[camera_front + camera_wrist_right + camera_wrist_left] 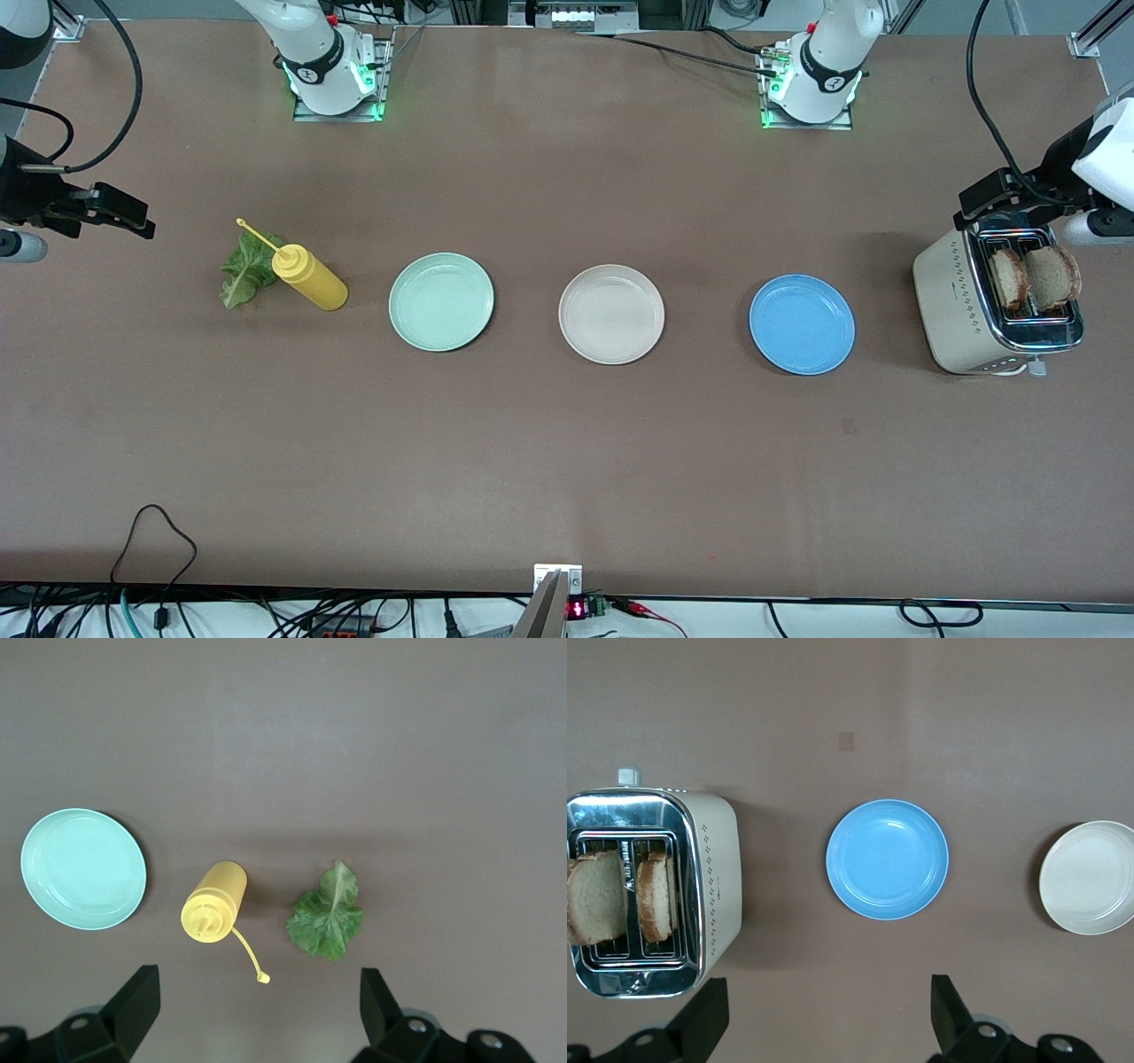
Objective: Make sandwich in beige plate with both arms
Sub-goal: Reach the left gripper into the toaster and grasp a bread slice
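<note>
Right now the round, plain beige plate (611,314) sits bare, between the pale mint-green plate (441,301) and the bright blue plate (802,323). Two brown-crusted bread slices (1034,277) stand in the cream toaster (961,310) past the blue plate; the ruffled green lettuce leaf (244,273) lies past the mint one, near a yellow squeeze bottle (309,276). My left gripper (824,1014) hovers over the toaster, fingers spread wide, empty. My right gripper (257,1010) hangs beside the lettuce, equally wide, empty.

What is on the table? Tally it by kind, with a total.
Plates: 3, mint green plate, beige plate, blue plate
Bread slices: 2, in the toaster
Toaster: 1
Lettuce leaf: 1
Yellow squeeze bottle: 1
Total: 8
</note>
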Motion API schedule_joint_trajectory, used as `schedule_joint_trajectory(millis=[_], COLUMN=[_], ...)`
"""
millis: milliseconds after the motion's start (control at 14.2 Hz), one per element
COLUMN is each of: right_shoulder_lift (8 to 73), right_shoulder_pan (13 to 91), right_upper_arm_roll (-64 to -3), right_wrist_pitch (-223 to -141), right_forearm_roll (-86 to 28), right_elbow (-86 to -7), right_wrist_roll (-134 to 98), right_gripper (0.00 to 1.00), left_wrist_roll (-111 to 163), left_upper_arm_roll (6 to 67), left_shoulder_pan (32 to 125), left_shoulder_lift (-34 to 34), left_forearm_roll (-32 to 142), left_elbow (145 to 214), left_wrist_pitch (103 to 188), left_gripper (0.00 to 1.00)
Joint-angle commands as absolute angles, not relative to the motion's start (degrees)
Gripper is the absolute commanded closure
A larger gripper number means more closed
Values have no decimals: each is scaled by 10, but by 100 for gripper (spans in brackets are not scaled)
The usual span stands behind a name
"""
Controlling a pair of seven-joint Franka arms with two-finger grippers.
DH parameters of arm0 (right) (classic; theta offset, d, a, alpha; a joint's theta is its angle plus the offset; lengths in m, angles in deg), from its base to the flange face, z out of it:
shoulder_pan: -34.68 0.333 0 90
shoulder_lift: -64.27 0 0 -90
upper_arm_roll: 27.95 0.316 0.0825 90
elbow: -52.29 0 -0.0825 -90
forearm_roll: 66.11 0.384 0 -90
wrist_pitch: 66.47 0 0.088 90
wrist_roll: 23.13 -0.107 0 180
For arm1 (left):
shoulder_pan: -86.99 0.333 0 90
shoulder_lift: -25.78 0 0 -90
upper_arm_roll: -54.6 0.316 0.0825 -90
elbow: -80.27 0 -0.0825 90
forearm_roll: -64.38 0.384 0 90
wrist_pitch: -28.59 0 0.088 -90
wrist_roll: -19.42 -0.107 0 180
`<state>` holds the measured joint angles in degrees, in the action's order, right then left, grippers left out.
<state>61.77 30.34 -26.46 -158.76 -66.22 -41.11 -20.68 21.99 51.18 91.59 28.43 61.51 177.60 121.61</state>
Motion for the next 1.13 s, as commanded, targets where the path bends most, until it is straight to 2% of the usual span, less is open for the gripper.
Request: schedule_joint_trajectory(millis=[0, 211, 493, 704, 1055], right_shoulder_lift=[621, 621, 622, 622, 621], right_shoulder_pan=[298, 291, 292, 293, 291], right_upper_arm_roll=[-264, -265, -265, -264, -264], right_wrist_pitch=[-1581, -1569, -1567, -1567, -1568], right_forearm_roll=[-651, -632, -632, -633, -633], right_elbow=[-412, -412, -412, -412, -412], right_wrist_roll=[-212, -212, -209, -207, -206], right_gripper=[0, 0, 0, 0, 0], left_wrist_roll=[210, 200, 185, 126, 53], left_upper_arm_roll=[502, 504, 509, 509, 510], left_shoulder_pan=[927, 927, 959, 1003, 1066], left_shoulder_lift=[306, 297, 232, 174, 118], left_forearm_roll=[624, 624, 627, 660, 661], left_elbow=[1800, 1803, 1800, 1797, 1788], left_wrist_pitch=[1213, 1217, 1240, 1288, 1329], left_gripper=[0, 0, 0, 0, 0])
